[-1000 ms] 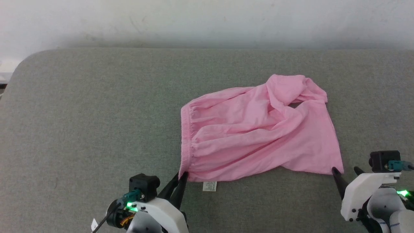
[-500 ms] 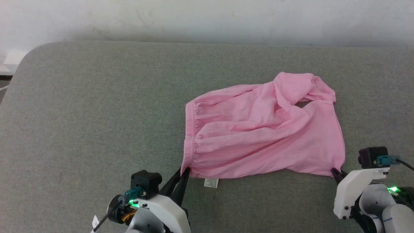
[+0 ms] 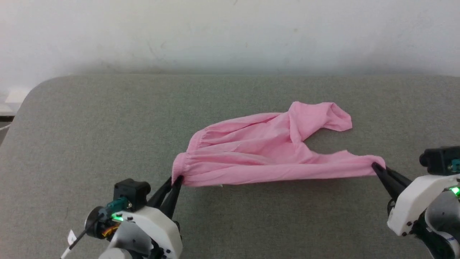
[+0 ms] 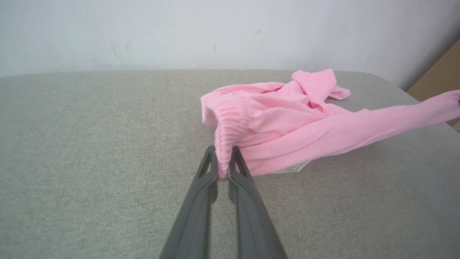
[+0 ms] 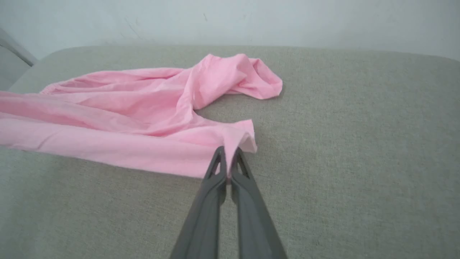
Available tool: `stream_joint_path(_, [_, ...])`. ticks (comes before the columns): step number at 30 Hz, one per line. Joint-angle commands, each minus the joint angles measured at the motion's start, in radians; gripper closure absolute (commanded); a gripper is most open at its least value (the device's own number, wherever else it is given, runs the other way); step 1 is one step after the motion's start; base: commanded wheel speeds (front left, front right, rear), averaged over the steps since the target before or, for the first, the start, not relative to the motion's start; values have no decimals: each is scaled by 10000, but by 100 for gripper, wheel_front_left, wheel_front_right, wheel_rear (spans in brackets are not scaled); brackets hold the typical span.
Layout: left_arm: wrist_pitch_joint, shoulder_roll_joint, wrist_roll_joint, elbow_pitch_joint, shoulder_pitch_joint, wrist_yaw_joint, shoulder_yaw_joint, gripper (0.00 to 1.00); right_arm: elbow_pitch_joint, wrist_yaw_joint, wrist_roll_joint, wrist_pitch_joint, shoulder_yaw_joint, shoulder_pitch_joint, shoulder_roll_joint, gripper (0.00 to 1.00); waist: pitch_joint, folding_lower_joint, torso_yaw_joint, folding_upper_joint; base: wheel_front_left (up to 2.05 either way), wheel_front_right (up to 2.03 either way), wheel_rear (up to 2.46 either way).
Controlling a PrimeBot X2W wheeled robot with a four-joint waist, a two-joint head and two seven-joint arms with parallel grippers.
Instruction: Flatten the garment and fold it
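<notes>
Head view: left gripper [image 3: 177,180] and right gripper [image 3: 376,166] pinch the garment [image 3: 266,154].
Fabric spans between them, centre frame, waistband at left.

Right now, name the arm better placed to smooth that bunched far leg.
Right, probably. The bunched leg lies nearer the right gripper, which pinches the garment at its hem corner; the left gripper holds the waistband end, farther off.
</notes>
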Motion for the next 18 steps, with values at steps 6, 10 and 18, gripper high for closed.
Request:
stream_joint_path(6, [1107,561,-589,-1849,-394,93,602,100,-1559,-7,1115,152,-252,-775,-366,100,-684,0,-433,0,0,0,0])
stream_joint_path(10, [1876,869,-919,-2998,-959,180,994,100,-2273,-7,1340,252,-296,-1553,-406,100,-789,0,-498,0,0,0,0])
stream_joint_path(18, [2983,1085,-1607,-4537,-2679,462,1699,100,-3022,-7,1430,498,-272,-3274,-466,100,-766,0,-555,0,0,0,0])
